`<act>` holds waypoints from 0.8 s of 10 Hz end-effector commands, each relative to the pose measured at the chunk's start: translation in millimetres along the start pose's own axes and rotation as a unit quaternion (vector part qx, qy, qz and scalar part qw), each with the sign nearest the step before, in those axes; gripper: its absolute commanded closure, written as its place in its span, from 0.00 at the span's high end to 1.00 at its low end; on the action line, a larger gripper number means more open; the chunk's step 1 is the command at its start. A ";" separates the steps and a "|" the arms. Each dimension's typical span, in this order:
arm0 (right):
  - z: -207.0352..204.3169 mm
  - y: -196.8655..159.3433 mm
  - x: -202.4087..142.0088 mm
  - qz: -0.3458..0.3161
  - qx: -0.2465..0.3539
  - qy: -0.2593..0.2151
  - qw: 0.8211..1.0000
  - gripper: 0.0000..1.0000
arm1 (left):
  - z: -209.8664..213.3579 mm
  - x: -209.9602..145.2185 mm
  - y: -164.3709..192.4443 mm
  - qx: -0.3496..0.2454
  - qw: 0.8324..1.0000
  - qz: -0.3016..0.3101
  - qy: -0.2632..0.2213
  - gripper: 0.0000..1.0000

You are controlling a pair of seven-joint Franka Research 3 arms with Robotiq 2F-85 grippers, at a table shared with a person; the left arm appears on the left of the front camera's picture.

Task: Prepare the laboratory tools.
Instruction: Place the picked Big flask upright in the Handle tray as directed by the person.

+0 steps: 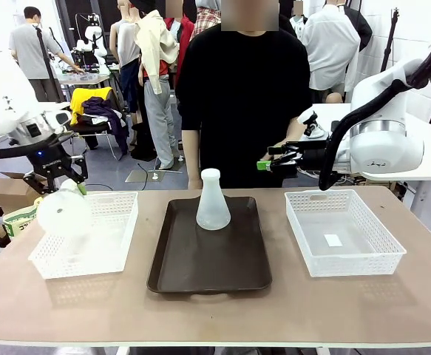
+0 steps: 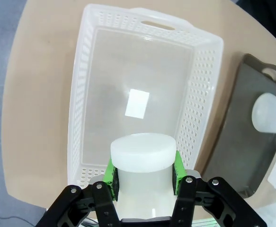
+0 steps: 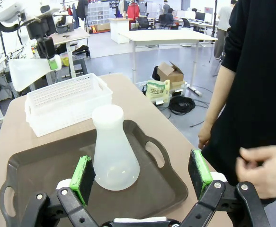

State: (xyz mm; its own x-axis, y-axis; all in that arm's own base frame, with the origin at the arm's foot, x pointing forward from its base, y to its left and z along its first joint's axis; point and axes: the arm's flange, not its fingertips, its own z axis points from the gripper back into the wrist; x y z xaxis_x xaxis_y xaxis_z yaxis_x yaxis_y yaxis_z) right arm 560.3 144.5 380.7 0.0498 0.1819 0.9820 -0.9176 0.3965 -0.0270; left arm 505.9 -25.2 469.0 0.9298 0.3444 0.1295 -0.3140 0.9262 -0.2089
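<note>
One frosted-white conical flask (image 1: 63,211) hangs tilted over the left white basket (image 1: 119,244), its round base towards the front camera. My left gripper (image 1: 70,183) is shut on its neck. In the left wrist view the neck (image 2: 142,158) sits between the green pads (image 2: 110,172). A second flask (image 1: 213,201) stands upright on the dark brown tray (image 1: 200,259). My right gripper (image 1: 268,158) is open over the far part of the table, apart from that flask. In the right wrist view the upright flask (image 3: 114,146) stands ahead of the spread fingers (image 3: 83,177).
A second white basket (image 1: 341,233) with a small label on its floor sits at the right. A person in black stands at the far side, with a hand (image 3: 265,170) close to my right gripper. The left basket (image 2: 81,94) lies under my left gripper.
</note>
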 end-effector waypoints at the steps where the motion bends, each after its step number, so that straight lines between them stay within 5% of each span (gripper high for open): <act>1: 0.1 0.8 0.1 -0.004 0.001 0.004 1.000 1.00 | 10.6 -11.5 8.2 -0.038 0.999 -0.023 -0.021 0.00; 8: 0.1 0.8 0.1 -0.004 0.001 0.004 1.000 1.00 | 22.0 -10.2 2.0 -0.023 0.999 -0.019 -0.023 0.00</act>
State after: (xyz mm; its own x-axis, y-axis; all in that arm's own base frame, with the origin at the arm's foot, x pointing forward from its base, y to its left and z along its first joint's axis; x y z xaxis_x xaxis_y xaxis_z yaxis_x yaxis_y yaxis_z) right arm 560.3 144.5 380.7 0.0497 0.1819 0.9821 -0.9176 0.3966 -0.0270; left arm 492.3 -24.7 488.1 0.9306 0.3150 0.1865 -0.2671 0.9326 -0.2426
